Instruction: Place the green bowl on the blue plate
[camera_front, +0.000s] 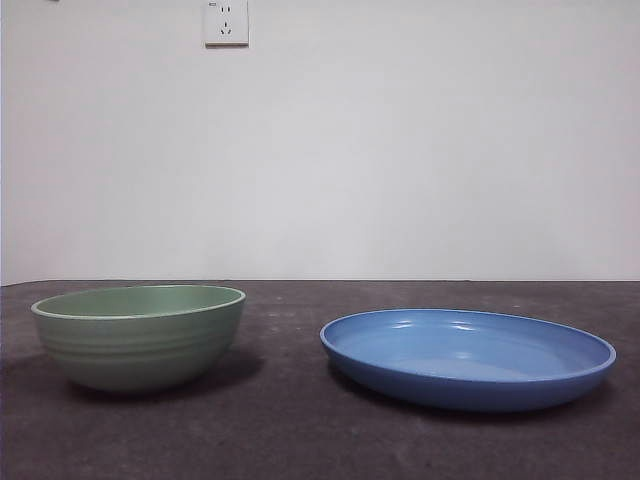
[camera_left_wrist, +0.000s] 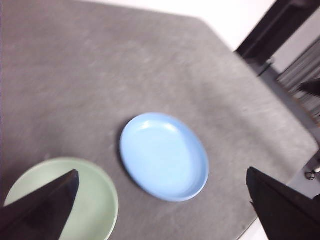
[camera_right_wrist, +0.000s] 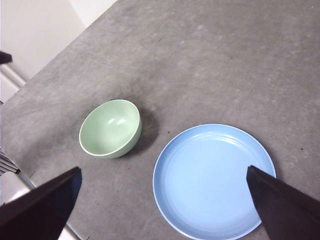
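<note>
The green bowl (camera_front: 140, 335) stands upright and empty on the dark table, at the left in the front view. The blue plate (camera_front: 467, 355) lies empty to its right, a gap between them. In the left wrist view my left gripper (camera_left_wrist: 162, 210) is open high above the table, with the green bowl (camera_left_wrist: 85, 200) partly behind one jaw and the blue plate (camera_left_wrist: 164, 156) between the jaws. In the right wrist view my right gripper (camera_right_wrist: 162, 210) is open high above the blue plate (camera_right_wrist: 212, 180), with the green bowl (camera_right_wrist: 110, 128) beside it. Neither gripper shows in the front view.
The grey table (camera_front: 290, 420) ends at a white wall with a power socket (camera_front: 226, 22). The left wrist view shows the table's edge (camera_left_wrist: 300, 165) and dark frame parts (camera_left_wrist: 270, 30) beyond it. The right wrist view shows the table's edge (camera_right_wrist: 30, 170) near the bowl.
</note>
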